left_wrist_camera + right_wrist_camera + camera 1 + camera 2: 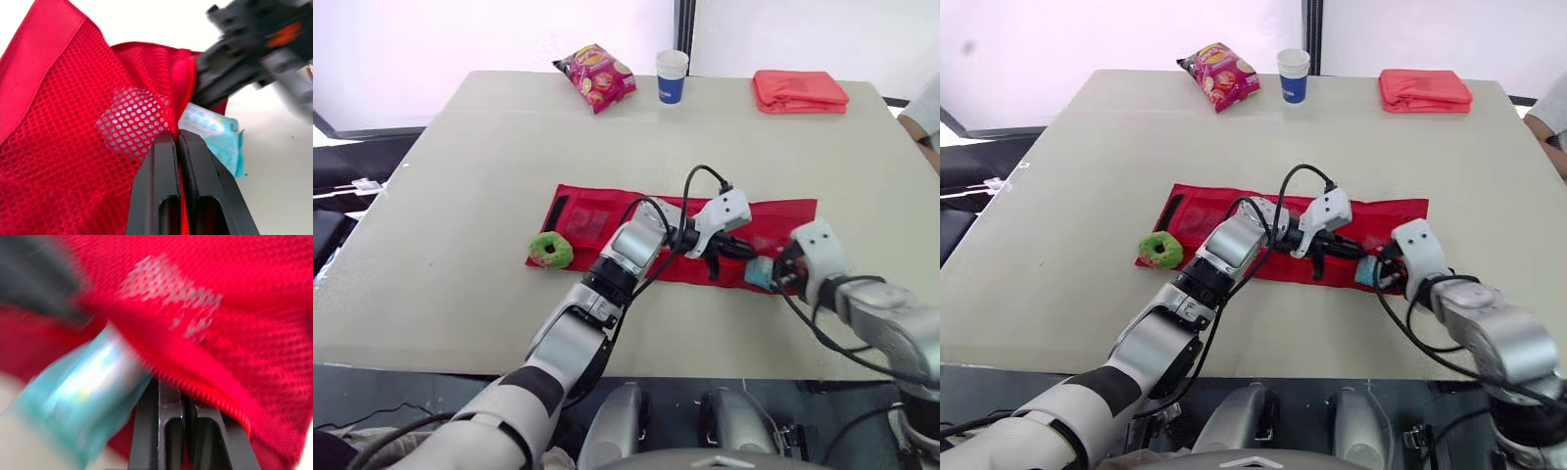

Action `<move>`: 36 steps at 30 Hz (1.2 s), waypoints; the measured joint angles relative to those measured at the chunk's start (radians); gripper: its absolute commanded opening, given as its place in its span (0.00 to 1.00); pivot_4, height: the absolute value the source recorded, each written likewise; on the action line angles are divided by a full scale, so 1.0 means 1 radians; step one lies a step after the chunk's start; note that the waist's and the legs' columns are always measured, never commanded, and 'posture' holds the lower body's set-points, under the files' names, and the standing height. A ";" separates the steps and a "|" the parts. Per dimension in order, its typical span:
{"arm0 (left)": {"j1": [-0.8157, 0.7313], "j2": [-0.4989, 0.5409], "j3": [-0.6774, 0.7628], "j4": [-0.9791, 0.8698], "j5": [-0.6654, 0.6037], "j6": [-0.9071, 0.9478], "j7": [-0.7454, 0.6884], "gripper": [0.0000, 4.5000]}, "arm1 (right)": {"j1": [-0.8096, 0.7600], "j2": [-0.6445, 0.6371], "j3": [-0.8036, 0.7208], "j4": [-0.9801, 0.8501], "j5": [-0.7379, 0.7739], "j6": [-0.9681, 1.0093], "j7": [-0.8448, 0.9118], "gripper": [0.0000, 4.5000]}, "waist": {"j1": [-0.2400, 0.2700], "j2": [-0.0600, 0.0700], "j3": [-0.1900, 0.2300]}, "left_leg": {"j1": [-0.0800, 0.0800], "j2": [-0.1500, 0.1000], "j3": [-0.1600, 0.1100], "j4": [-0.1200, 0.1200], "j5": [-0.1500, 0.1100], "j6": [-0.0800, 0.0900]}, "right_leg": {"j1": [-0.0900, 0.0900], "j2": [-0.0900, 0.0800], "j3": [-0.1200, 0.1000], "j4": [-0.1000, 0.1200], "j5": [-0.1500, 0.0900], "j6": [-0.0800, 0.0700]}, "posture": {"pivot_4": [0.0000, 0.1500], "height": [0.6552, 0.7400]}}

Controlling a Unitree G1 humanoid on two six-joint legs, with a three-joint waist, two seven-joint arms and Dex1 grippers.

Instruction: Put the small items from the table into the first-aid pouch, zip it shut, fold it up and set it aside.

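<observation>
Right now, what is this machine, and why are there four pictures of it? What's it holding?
It is a robot with two arms, each ending in a gripper of two black fingers. The two wide pictures come from cameras in its head, looking down at the table. The two close-up pictures come from little cameras on its wrists. On the table lie a red pouch spread flat, a green roll, a snack bag, a paper cup and a folded red cloth. The left gripper pinches the pouch's mesh edge. The right gripper is at the pouch's edge, with a pale blue packet right beside it; I cannot tell whether it grips it.
</observation>
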 measured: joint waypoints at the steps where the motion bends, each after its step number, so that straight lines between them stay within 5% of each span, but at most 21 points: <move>1: 0.000 0.001 0.001 0.000 0.000 0.000 0.001 0.00 | 0.025 -0.009 -0.030 -0.030 0.024 0.008 0.026 0.02 | 0.001 0.000 0.000 | 0.000 0.000 0.000 0.000 0.000 0.000 | 0.000 0.000 0.000 0.000 0.000 0.000 | 1.00 0.99; 6: -0.001 0.003 0.001 0.005 -0.001 -0.003 0.006 0.00 | 0.121 -0.038 -0.117 -0.151 0.136 0.045 0.124 0.02 | -0.001 0.000 0.000 | 0.001 0.001 0.000 0.000 0.000 0.000 | 0.000 0.000 0.001 0.001 0.000 0.000 | 1.00 0.99; 12: -0.001 -0.002 0.000 0.008 -0.001 -0.004 0.006 0.00 | 0.095 0.016 -0.039 -0.153 0.150 0.043 0.084 0.02 | 0.000 0.000 0.000 | 0.001 0.000 0.000 0.000 0.000 0.000 | 0.000 0.000 0.001 0.001 0.000 0.000 | 1.00 0.99; 24: 0.003 0.004 -0.008 -0.011 -0.001 0.002 -0.002 0.00 | -0.101 0.033 0.104 0.137 -0.028 -0.095 -0.025 0.02 | 0.001 0.000 0.000 | 0.001 0.000 0.001 0.000 0.000 0.000 | 0.000 0.000 0.001 0.001 0.000 0.000 | 1.00 0.99; 36: 0.011 0.008 -0.025 -0.030 0.002 -0.012 0.005 0.00 | -0.137 0.085 0.161 0.245 -0.105 -0.205 -0.033 0.02 | 0.003 0.000 0.000 | 0.001 0.000 0.001 0.000 0.000 0.000 | 0.000 0.000 0.001 0.001 0.000 0.000 | 1.00 0.99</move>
